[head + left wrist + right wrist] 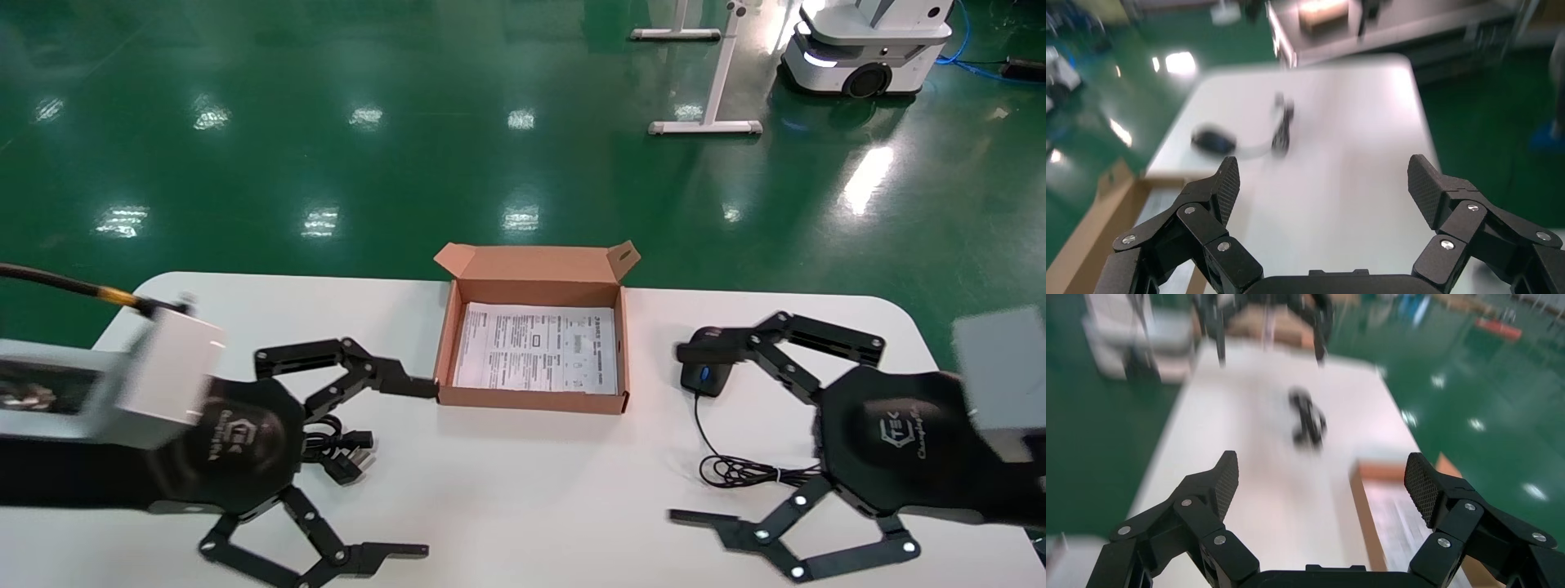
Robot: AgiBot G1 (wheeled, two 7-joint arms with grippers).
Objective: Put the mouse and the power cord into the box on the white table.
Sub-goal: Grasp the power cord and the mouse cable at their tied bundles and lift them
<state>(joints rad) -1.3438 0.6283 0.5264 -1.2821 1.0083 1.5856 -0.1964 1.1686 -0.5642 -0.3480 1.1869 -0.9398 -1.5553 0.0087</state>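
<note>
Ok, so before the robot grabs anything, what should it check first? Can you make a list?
1. Box lid open: ok, the flap stands up at the back.
2. Room inside the box: ok, only a printed sheet lies in it.
3. Mouse reachable: ok, it sits on the white table right of the box, by the right gripper.
4. Power cord reachable: ok, it lies left of the box, partly hidden under the left gripper.
5. Both grippers open and empty: ok.
6. Mouse wire tidy: ok, most of it is coiled and tied.
</note>
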